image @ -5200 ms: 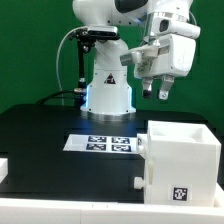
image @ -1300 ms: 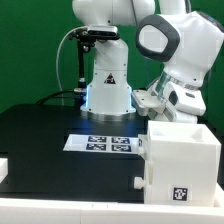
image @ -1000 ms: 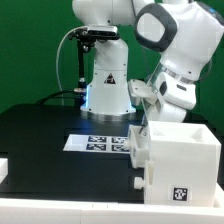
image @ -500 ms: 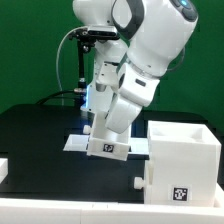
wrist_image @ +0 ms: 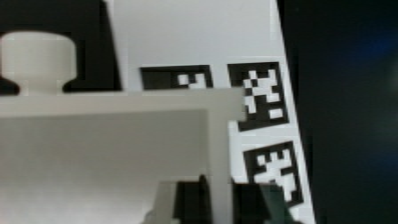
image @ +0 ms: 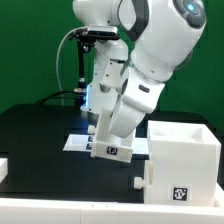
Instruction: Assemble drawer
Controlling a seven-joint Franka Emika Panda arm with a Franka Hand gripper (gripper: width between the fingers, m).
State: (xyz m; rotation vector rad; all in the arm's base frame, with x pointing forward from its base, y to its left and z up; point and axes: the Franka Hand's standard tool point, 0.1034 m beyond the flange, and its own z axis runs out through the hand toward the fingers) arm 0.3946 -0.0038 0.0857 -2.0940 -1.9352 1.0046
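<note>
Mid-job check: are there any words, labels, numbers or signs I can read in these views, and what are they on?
No readable words or numbers in either view.
On the drawer: one black-and-white marker tag, a pattern, no text.
On the white housing: one marker tag, pattern only.
On the marker board: several marker tags, pattern only, blurred in the wrist view.

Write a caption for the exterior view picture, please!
Robot hand holds the small white drawer over the marker board, beside the big white cube.

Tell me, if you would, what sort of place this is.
Probably a robotics lab bench: a robot arm at a black table, a green backdrop, and a marker board of tags below the drawer it holds.
</note>
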